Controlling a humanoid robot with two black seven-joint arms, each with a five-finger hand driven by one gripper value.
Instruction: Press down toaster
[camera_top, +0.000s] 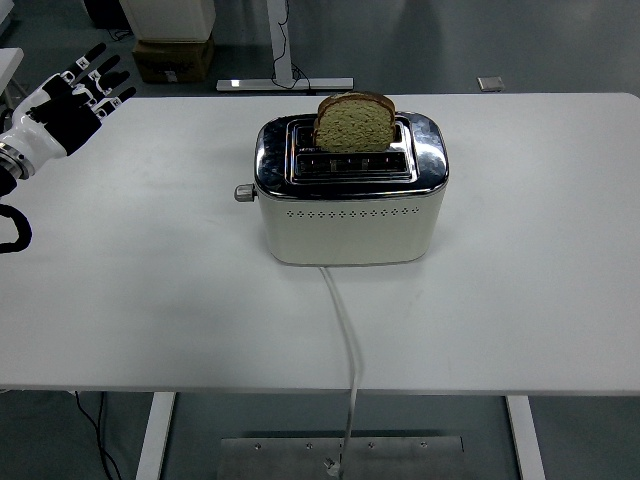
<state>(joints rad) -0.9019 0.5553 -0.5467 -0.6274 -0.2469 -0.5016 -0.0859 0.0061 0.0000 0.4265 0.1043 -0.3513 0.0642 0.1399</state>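
We see a white bench (120, 300) from above, its near edge running along the bottom of the view. Near the middle of the bench, a little toward the far side, stands a cream two-slot toaster (349, 190) with a shiny chrome top. A slice of brown bread (355, 123) stands upright in the far slot, most of it showing above the chrome; the near slot looks empty. A small round lever knob (244, 192) sticks out from the toaster's left end, high up, just below the chrome. A white power cord (345, 335) leaves the bottom of the toaster's near face, runs across the bench toward us and drops over the near edge.

Our left hand (68, 97) comes in at the upper left corner, hovering over the far left part of the bench, well apart from the toaster. Its black fingers (105, 78) are spread and point toward the upper right, holding nothing and touching nothing. The wrist behind it is white.

Beyond the far edge of the bench we see a grey floor, a cardboard box (173, 58) at the upper left, and the metal foot of another stand (285, 84)
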